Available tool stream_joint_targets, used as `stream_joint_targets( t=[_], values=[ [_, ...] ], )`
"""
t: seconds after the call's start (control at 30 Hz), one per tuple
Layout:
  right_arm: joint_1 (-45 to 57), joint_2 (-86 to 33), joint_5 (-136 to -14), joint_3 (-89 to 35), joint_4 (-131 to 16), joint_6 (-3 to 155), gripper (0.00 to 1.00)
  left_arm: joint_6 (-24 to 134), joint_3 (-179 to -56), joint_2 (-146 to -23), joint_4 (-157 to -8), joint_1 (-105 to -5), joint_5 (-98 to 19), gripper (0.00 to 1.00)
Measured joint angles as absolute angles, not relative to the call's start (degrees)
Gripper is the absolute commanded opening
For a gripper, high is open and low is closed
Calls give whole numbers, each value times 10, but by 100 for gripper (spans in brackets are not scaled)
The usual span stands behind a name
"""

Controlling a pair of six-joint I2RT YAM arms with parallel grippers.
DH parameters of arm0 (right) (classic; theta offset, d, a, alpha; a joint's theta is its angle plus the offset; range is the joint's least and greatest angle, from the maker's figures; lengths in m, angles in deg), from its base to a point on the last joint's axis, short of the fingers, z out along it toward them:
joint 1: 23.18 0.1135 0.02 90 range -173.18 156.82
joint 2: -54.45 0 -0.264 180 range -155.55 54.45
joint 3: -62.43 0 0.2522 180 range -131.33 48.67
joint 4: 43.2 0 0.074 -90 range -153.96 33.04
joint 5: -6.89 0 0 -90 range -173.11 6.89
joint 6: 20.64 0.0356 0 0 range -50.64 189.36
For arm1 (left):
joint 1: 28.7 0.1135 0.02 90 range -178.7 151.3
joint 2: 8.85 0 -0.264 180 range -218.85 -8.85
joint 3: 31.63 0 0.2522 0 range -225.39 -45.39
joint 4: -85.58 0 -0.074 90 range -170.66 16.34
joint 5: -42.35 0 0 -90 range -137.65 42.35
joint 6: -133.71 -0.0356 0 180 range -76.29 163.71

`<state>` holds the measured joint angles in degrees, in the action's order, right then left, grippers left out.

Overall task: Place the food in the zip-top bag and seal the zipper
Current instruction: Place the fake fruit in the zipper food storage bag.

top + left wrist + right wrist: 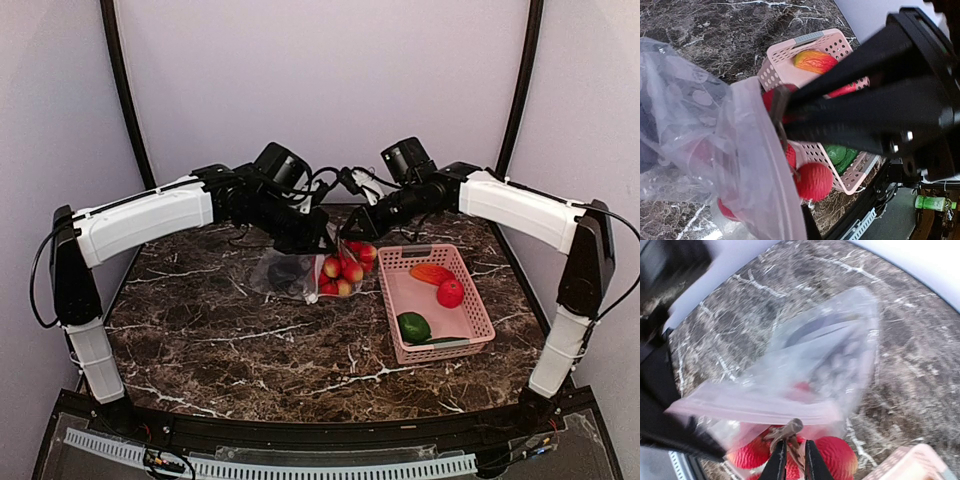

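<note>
Two-sided: left claw (pixel 322 245) clenched on zip-top bag (pixel 830 355) rim, right claw (pixel 794 450) astride food (pixel 837 457) (grip unclear).

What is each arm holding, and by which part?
Left gripper: the zip-top bag, pinched at its pink mouth strip. Right gripper: jaws straddle the brown stem of the red fruit bunch; whether gripped cannot be told.

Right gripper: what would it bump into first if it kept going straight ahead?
The right gripper would first meet the brown stem of the red fruit right in front of it. Beyond that, probably the pink edge of the bag.
</note>
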<state>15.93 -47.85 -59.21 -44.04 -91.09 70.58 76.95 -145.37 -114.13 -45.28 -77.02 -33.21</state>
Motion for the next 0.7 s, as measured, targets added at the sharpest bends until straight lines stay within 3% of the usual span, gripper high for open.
stream_joint_targets(
  t=[0.17,0.33,0.53,0.7],
  values=[
    [144,-477,-603,-441,-882,715,15,769,-1450,-1138,-453,-777,-316,1],
    [151,-482,-513,-449,-875,715,18,772,-1446,-1138,-453,-778,-306,1],
    [162,-481,-489,-450,-883,706,42,772,-1446,-1138,-450,-779,-322,1],
    [101,-422,-478,-405,-878,699,57,772,-1446,-1138,-451,-780,-338,1]
  ],
)
